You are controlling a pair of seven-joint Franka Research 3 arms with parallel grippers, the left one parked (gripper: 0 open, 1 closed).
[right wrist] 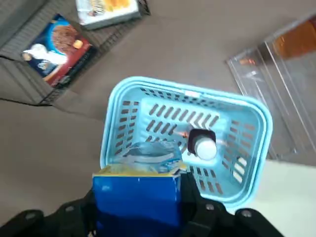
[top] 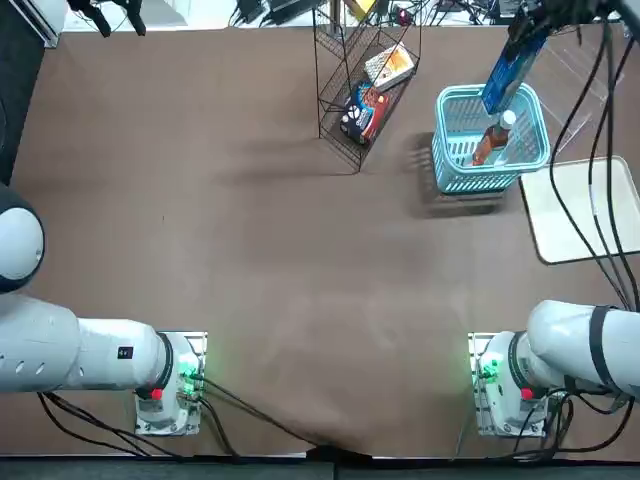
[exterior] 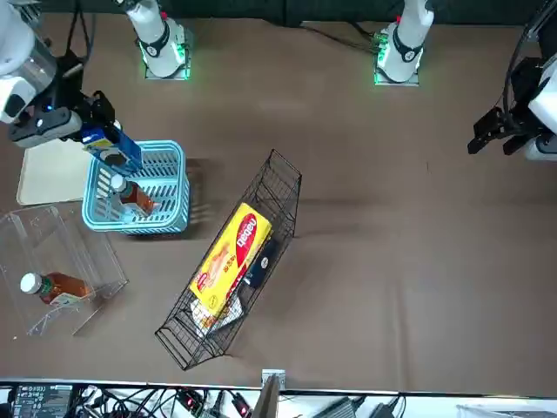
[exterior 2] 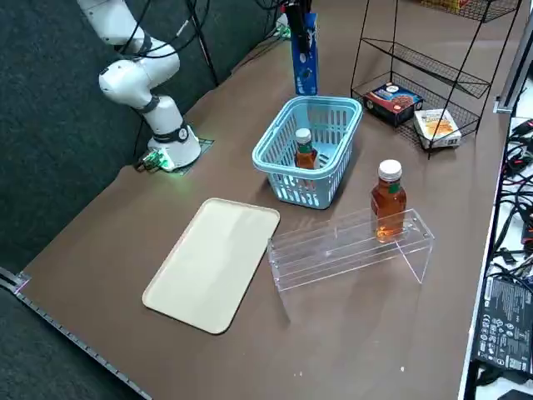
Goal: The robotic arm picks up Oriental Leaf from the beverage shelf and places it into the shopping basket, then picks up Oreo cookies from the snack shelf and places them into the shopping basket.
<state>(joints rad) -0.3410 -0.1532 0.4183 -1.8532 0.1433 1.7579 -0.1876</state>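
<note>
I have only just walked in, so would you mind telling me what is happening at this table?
The robot's right gripper is holding the Oreo cookies, a blue pack, over the shopping basket. The bottle of Oriental Leaf is already in the basket, so what seems to remain is setting the pack down there. Another bottle is at the clear beverage shelf, and other packaged snacks sit on the black wire snack shelf.
</note>
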